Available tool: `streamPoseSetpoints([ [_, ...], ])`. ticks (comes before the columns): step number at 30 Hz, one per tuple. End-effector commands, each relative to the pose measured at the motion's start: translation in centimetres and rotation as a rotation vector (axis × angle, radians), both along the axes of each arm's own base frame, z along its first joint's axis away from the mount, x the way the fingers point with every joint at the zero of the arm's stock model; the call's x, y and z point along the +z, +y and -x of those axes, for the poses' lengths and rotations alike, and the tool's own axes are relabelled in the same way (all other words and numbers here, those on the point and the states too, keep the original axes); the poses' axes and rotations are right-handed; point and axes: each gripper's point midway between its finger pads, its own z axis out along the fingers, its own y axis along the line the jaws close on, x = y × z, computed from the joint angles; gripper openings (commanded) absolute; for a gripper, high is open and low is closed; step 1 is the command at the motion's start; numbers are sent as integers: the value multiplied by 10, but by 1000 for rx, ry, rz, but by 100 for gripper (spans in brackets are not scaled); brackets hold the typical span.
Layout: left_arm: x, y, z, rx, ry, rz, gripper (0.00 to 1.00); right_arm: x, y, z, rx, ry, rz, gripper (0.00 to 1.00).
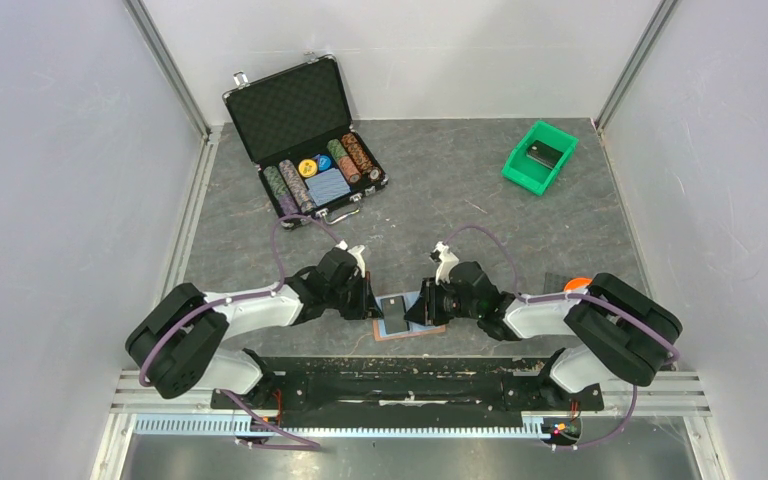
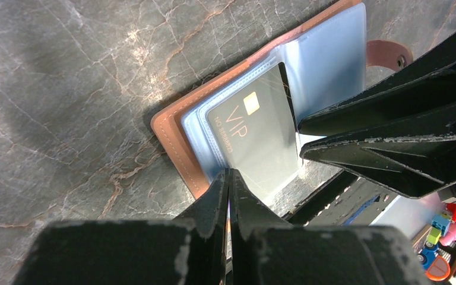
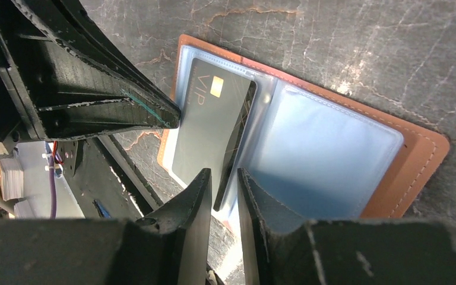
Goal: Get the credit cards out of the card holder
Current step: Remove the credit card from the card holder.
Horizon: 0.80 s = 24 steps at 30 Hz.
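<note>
Both arms reach inward and low over the near edge of the table [image 1: 480, 210], wrists bent so their tips meet from either side over the open holder [image 3: 421, 160]. The left gripper [image 2: 228, 175] has its jaws pressed together at the holder's edge, against the rim of a blue plastic sleeve; whether it pinches the sleeve cannot be told. The right gripper [image 3: 224, 178] stands with its jaws a narrow gap apart, straddling the edge of a dark grey card [image 3: 211, 127] without clamping it.

The card reads "VIP" beside a gold chip, and a smaller line of print below is too small to read. It lies at the sleeve on one half of the brown holder, which rests flat and spread open between the two grippers; how far it is out of the sleeve is unclear.

At far left an open black case [image 1: 290, 110] holds rows of poker chips [image 1: 315, 172]. At far right a green bin [image 1: 520, 172] holds a dark flat item.
</note>
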Motion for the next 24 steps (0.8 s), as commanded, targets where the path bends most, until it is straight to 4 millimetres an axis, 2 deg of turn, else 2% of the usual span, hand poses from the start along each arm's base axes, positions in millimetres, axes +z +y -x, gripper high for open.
streamPoseSetpoints([
  [1, -7, 7, 5, -20, -18, -16, 5, 1, 0, -2, -5, -18, -19, 25],
  [7, -6, 6, 4, -18, -23, -11, 6, 0, 0, -2, 2, -14, -13, 26],
  [15, -8, 6, 7, -19, -8, -7, 6, 3, 7, 10, 24, 32, -109, 24],
  [21, -11, 7, 8, -18, 0, -10, 5, 11, 8, 10, 20, 25, -174, 13],
  [24, -12, 7, 8, -20, 4, -14, 6, 16, 7, 10, 17, 19, -200, 4],
])
